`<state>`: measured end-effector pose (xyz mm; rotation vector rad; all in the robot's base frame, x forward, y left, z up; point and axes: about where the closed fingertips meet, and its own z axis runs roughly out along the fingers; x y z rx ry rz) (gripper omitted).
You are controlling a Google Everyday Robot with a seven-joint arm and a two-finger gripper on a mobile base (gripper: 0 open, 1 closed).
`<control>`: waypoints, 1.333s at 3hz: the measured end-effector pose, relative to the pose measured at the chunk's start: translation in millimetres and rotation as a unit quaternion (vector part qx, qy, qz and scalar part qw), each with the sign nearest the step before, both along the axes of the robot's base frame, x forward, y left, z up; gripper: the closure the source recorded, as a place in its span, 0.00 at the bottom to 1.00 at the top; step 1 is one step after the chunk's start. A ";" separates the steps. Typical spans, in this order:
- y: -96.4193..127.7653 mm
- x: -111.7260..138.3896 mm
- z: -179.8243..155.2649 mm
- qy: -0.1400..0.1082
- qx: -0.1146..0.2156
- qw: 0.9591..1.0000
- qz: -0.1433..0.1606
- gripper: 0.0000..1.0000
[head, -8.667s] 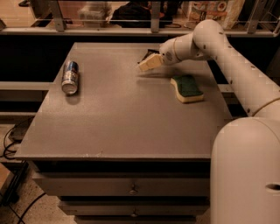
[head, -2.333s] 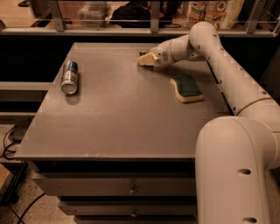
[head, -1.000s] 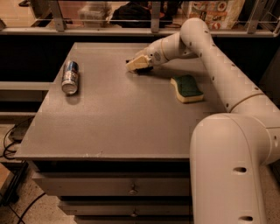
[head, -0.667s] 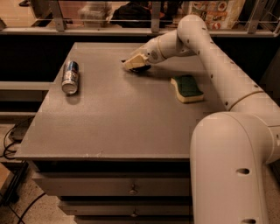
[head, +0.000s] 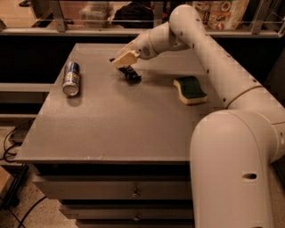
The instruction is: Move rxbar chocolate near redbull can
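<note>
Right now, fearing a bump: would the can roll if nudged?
Probably: the redbull can lies on its side, so a nudge could roll it. Slim, likely light. The claw, carrying the rxbar chocolate over the table's far half, should approach gently.

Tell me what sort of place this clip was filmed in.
Probably an office or lab break area: a grey cabinet top over drawers, with what look like snack bags shelved behind a rail. The gripper holds the rxbar chocolate just over the top's far middle.
</note>
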<state>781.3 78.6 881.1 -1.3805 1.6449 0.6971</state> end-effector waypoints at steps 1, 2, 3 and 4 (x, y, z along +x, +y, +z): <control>30.8 -25.6 9.0 -0.008 0.004 0.999 0.044 1.00; 33.7 -27.4 7.5 -0.007 0.004 0.999 0.048 1.00; 49.5 -34.2 1.1 -0.001 0.000 0.998 0.064 1.00; 85.6 -55.5 -7.1 0.013 0.007 0.993 0.113 0.98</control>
